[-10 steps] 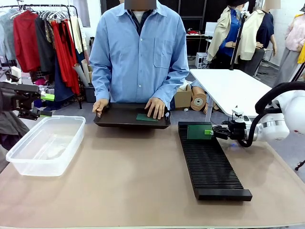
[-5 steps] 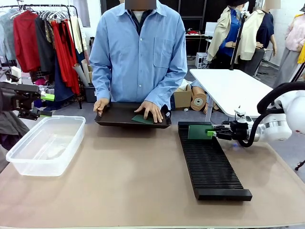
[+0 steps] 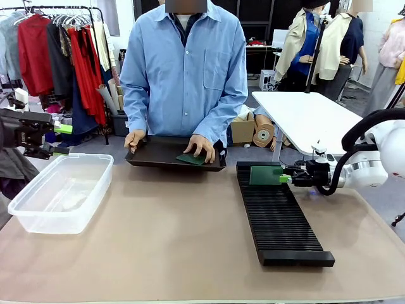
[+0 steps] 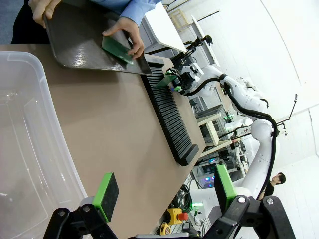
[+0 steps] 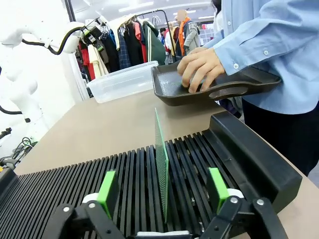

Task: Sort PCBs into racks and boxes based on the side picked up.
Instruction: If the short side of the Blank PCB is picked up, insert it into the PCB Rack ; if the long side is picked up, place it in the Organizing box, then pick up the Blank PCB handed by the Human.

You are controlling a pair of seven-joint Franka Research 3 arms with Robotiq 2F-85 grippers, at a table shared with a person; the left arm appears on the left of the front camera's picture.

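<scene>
Right jaws gape clear of PCB upright in rack slot.

The left arm's jaws stand wide open with nothing between them, green pads facing each other at the bottom edge. Beside one pad and running on ahead sits the clear box on the tan surface. Ahead of the jaws, well off, the black rack stretches away. At its far end a PCB stands upright, the other white arm reaching to it; its grip is too small to read. Past the box, a person's hand presses a second PCB onto a black tray, another hand holding the tray's edge
</scene>
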